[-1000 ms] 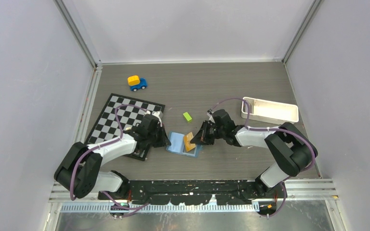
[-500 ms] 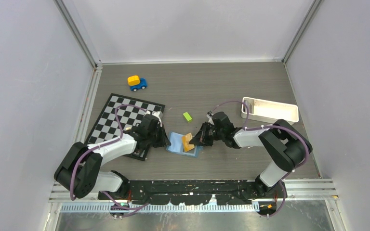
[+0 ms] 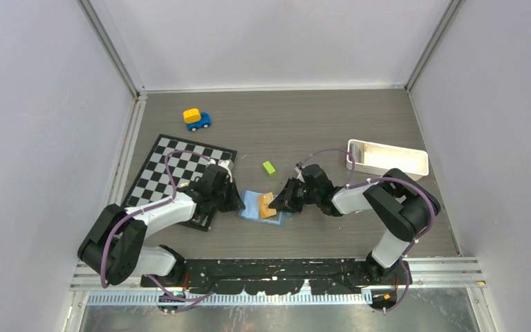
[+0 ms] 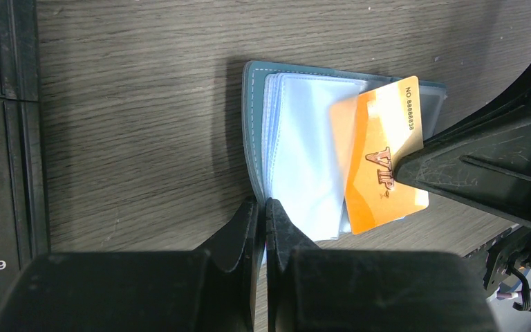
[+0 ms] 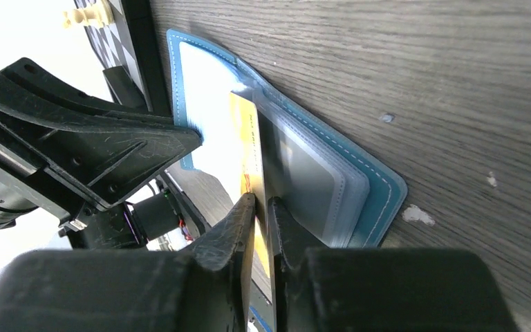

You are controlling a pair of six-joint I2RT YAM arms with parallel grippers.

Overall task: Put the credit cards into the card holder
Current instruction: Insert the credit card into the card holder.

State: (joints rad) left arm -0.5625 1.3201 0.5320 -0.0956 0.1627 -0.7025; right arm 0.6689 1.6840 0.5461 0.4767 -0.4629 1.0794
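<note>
The card holder (image 3: 251, 205) lies open on the table between the two arms, its teal cover (image 4: 250, 124) and clear sleeves showing. My left gripper (image 4: 264, 205) is shut on the left edge of the holder. An orange credit card (image 4: 380, 159) marked VIP sits partly in the holder's sleeves, tilted. My right gripper (image 5: 261, 204) stands at the card's outer edge, the card (image 5: 245, 138) between its fingers, jaws parted a little wider than the card is thick. From above, the right gripper (image 3: 281, 203) sits just right of the card (image 3: 268, 205). No other credit cards are in view.
A lime-green block (image 3: 269, 167) lies just behind the holder. A white tray (image 3: 387, 158) stands at the back right. A chessboard (image 3: 173, 166) lies under the left arm. A blue and yellow toy car (image 3: 196, 118) sits at the back left.
The right gripper has moved left toward the holder, and the orange card has gone further into the sleeves. Its jaws have eased apart. The left gripper has held still.
</note>
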